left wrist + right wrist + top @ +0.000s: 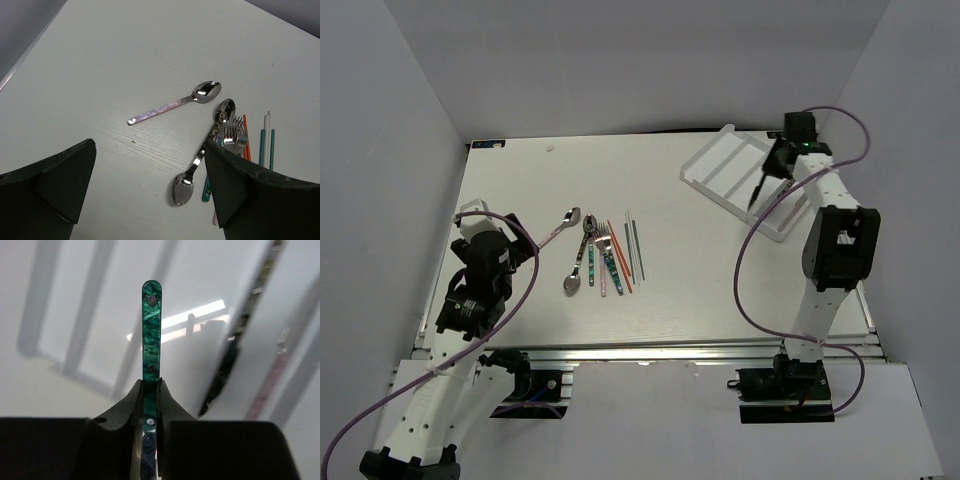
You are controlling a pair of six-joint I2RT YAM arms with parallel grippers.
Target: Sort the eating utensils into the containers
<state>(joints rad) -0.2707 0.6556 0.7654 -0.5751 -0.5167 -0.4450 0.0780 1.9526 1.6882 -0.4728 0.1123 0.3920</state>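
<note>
Right gripper (151,387) shown clamped on a green-handled utensil (151,325), which is hung over the white tray (720,165), presumably for release into a compartment; left gripper (149,145) held wide above the tabletop utensils (603,255), seemingly readied for a pick.

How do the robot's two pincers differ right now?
The left pincer gapes wide and empty; the right pincer is shut on a green-handled utensil. The left pincer hovers over the table beside the loose spoons; the right pincer is above the white tray. Both have two dark fingers.
</note>
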